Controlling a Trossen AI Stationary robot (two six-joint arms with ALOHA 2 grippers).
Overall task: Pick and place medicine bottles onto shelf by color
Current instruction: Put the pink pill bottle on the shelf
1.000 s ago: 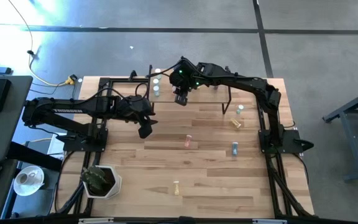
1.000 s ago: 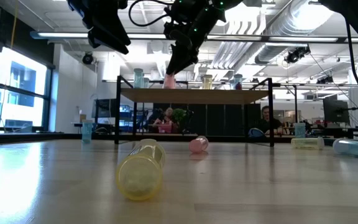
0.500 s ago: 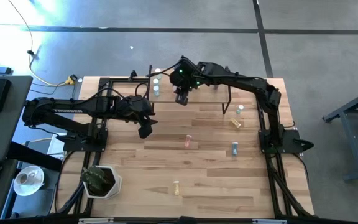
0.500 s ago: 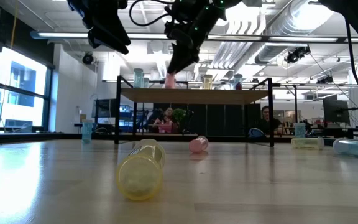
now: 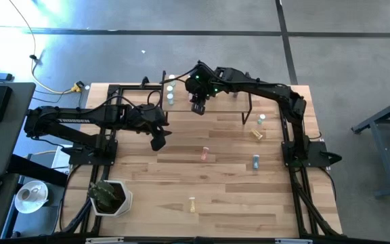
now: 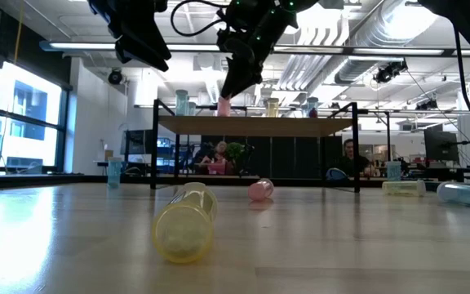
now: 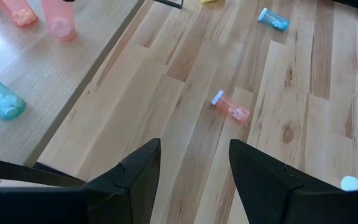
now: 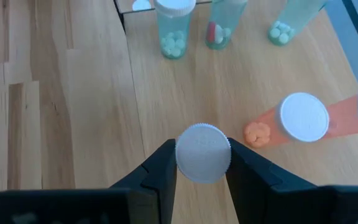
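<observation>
Nothing moving since earlier frames. Right hand (image 8: 202,171) gripping pink bottle (image 6: 223,105) upright, hovering directly above shelf (image 6: 251,125) beside another pink bottle (image 8: 291,122). Left hand (image 7: 194,165) waiting open over table (image 5: 229,196).

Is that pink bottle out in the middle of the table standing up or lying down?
Lying down. The pink bottle rests on its side on the table, white cap at one end, seen past the left gripper.

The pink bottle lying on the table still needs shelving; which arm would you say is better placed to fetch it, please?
Probably the left: its gripper is open and empty above the pink bottle, while the right gripper holds a capped bottle over the shelf.
</observation>
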